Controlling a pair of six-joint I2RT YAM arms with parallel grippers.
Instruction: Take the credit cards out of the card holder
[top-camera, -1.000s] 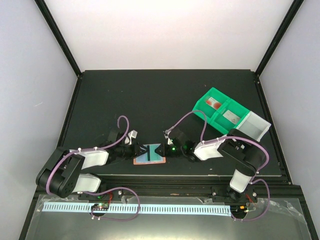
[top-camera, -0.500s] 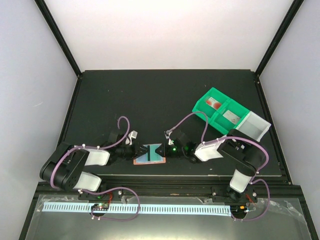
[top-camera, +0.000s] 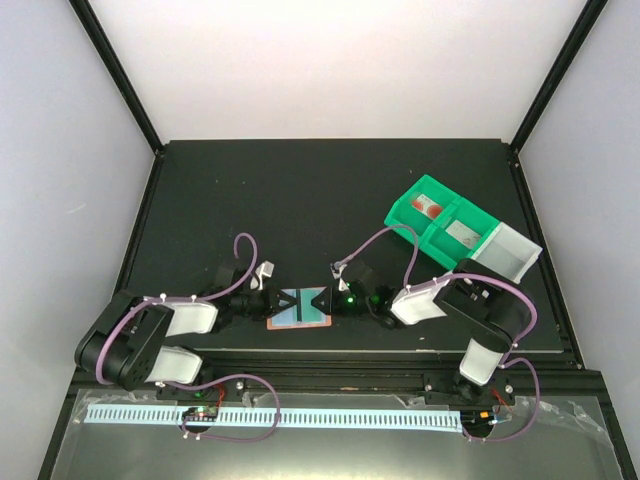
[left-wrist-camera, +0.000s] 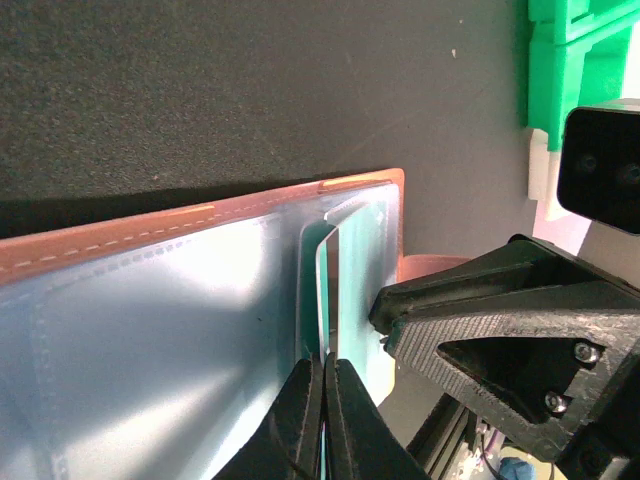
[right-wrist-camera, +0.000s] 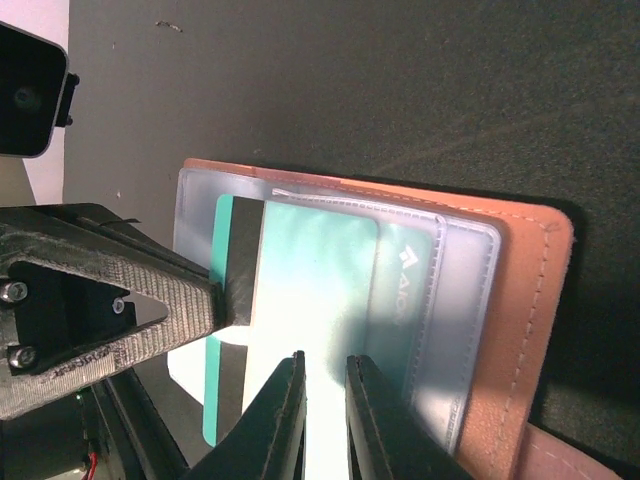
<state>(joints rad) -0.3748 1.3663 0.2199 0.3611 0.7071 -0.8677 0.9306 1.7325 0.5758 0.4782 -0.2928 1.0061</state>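
Observation:
The salmon-pink card holder (top-camera: 300, 322) lies open near the table's front edge, its clear sleeves up (right-wrist-camera: 520, 300) (left-wrist-camera: 150, 245). A teal credit card (right-wrist-camera: 300, 290) with a dark stripe sticks partly out of a sleeve. My left gripper (left-wrist-camera: 325, 365) (top-camera: 283, 300) is shut on that card's thin edge (left-wrist-camera: 325, 290). In the right wrist view it grips at the stripe (right-wrist-camera: 215, 295). Another card (right-wrist-camera: 405, 285) with a white logo sits inside the sleeve. My right gripper (right-wrist-camera: 325, 365) (top-camera: 318, 300) stands over the holder from the right. Its jaws are a narrow gap apart, with nothing seen between them.
A green compartment bin (top-camera: 440, 225) (left-wrist-camera: 580, 60) with small items stands at the back right. A white tray (top-camera: 512, 250) sits against its right end. Both arms lie low, meeting over the holder. The black mat's front edge (top-camera: 320, 348) runs just in front of the holder.
My left gripper's jaws have closed onto the teal card's edge, and its arm shifted slightly. The right gripper and the holder have stayed put.

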